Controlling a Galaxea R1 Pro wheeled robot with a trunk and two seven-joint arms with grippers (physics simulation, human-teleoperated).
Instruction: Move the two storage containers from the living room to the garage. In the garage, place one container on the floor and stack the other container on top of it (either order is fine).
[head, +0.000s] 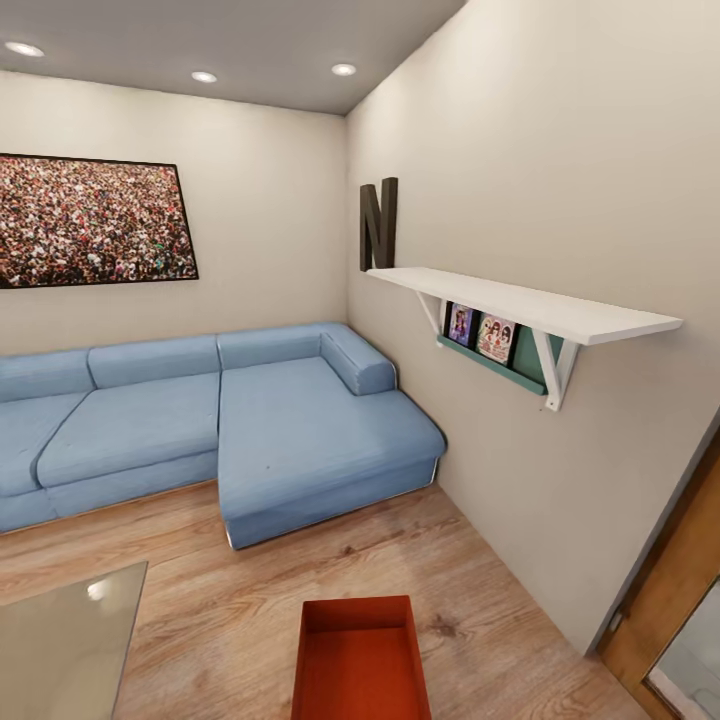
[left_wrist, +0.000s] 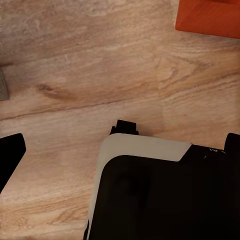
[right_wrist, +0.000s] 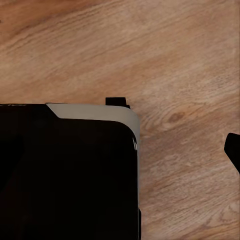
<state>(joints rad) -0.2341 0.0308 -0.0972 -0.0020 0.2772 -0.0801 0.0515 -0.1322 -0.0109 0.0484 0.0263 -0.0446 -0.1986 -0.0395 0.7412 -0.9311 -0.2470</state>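
Along the left edge of your head view, a pale glass table top (head: 65, 640) cuts in at the lower corner, smooth and reflective, over light wood plank flooring (head: 230, 600). Behind it, a blue corner sofa (head: 230, 420) with soft rounded cushions runs along the back wall under a framed crowd picture (head: 90, 220). Bare planks lie open between the sofa's chaise and you. Lower centre, one storage container (head: 362, 660) sits on the planks: red-orange, rectangular, straight-sided, without a lid, its near end cut off by the frame. To its right, clear floor reaches the pale side wall, where a white bracket shelf (head: 520, 305) juts out with a dark letter N (head: 378, 222) above it and a wooden door frame (head: 670, 600) stands at the far right.

Your left wrist view catches a corner of the same red-orange box (left_wrist: 210, 20) across the planks, well apart from the robot's dark body. You cannot tell how far either gripper is open; neither holds anything you can see.
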